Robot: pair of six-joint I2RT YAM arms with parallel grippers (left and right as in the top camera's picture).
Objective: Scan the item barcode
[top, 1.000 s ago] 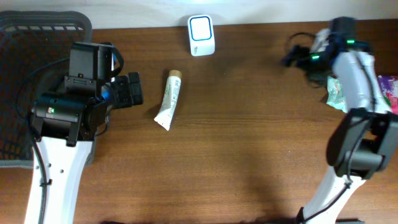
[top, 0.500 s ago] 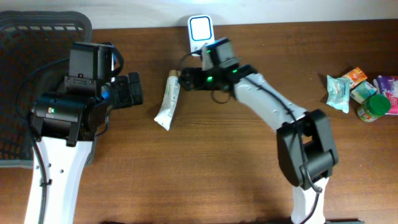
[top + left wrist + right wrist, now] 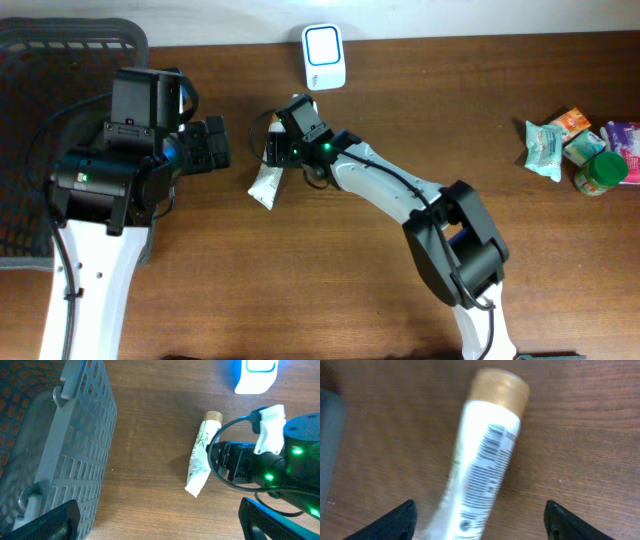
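White tube (image 3: pixel 265 185), tan cap, lies flat on wood bench (image 3: pixel 400 130) near scanner (image 3: pixel 324 57), barcode facing up. Right gripper (image 3: pixel 485 520) over tube, jaws spread either side, no contact. Left gripper (image 3: pixel 218 145) spread wide, empty, beside basket (image 3: pixel 40 60).

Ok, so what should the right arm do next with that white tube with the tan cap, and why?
Probably lower the right gripper and close on the white tube with the tan cap. Its jaws stand open on either side of it, not touching; it lies flat on the wooden table, barcode up.
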